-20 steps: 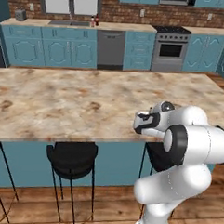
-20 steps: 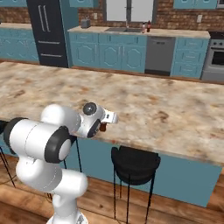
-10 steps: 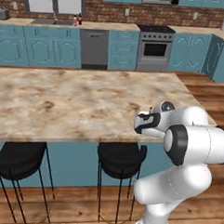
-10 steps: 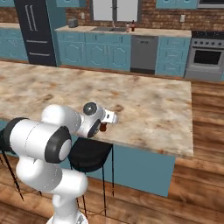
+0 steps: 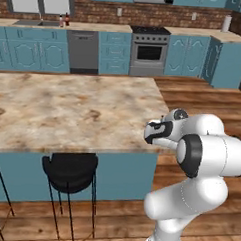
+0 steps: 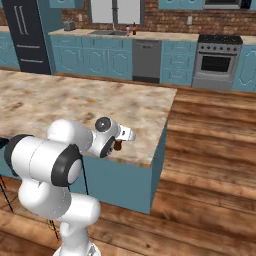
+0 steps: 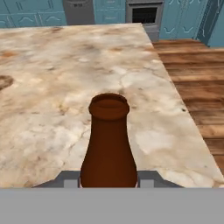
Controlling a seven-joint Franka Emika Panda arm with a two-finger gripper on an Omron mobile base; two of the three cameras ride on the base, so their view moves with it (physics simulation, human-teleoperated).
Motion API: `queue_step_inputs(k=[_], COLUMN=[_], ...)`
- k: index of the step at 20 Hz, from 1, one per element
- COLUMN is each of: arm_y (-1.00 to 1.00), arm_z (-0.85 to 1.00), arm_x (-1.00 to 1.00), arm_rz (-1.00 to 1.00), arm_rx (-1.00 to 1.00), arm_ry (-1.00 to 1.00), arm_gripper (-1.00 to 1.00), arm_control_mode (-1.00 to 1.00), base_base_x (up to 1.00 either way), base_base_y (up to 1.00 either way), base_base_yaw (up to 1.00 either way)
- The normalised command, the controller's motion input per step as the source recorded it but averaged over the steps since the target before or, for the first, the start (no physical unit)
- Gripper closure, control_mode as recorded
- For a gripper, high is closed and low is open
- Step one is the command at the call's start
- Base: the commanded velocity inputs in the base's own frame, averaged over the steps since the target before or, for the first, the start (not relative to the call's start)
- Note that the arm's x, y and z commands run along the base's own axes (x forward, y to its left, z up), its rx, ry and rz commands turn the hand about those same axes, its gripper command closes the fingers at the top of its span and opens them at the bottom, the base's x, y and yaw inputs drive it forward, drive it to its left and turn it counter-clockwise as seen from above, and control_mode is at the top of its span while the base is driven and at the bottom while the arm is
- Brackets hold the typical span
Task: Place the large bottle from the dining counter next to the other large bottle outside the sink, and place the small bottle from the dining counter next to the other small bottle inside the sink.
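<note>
My gripper (image 7: 108, 179) is shut on the small bottle (image 7: 108, 144), a short dark brown one with a narrow neck, upright just above the dining counter (image 7: 52, 65) near its right end. The right base view shows the gripper (image 6: 119, 142) with the small bottle (image 6: 118, 145) over the counter's (image 6: 60, 100) front edge. The hand (image 5: 153, 133) also hangs at the counter's (image 5: 68, 109) front right corner. Far back, the sink (image 6: 107, 33) sits under the window. Right of it stand a dark large bottle (image 6: 134, 28) and a paler bottle (image 6: 128, 30).
A black stool (image 5: 70, 170) stands under the island's front. Along the back wall are teal cabinets, a dishwasher (image 5: 83, 50), a stove (image 5: 149, 49) and a dark fridge (image 6: 27, 35). Wooden floor (image 6: 210, 150) stretches right of the island's end.
The whole scene has slid left in both base views: the base has driven right along the island, up to its end. The gripper still holds the small bottle the same way.
</note>
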Motion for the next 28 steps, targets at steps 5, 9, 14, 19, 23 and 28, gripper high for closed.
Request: queue_step_inputs(k=[5,9,14,19,23,28], arm_y=[0.00,0.00,0.00,0.00,0.00,0.00], arm_z=[0.00,0.00,0.00,0.00,0.00,0.00], arm_x=[0.00,0.00,0.00,0.00,0.00,0.00], arm_rz=[0.00,0.00,0.00,0.00,0.00,0.00], arm_rx=[0.00,0.00,0.00,0.00,0.00,0.00], arm_ry=[0.00,0.00,0.00,0.00,0.00,0.00], arm_gripper=[1.00,1.00,1.00,1.00,1.00,1.00], arm_control_mode=[1.00,1.00,1.00,1.00,1.00,1.00], base_base_x=[0.00,0.00,0.16,0.74,0.94,1.00], base_base_y=[-1.00,-1.00,-0.91,-0.74,-0.67,-0.58], base_base_yaw=[0.00,0.00,0.00,-0.02,-0.05,-0.07])
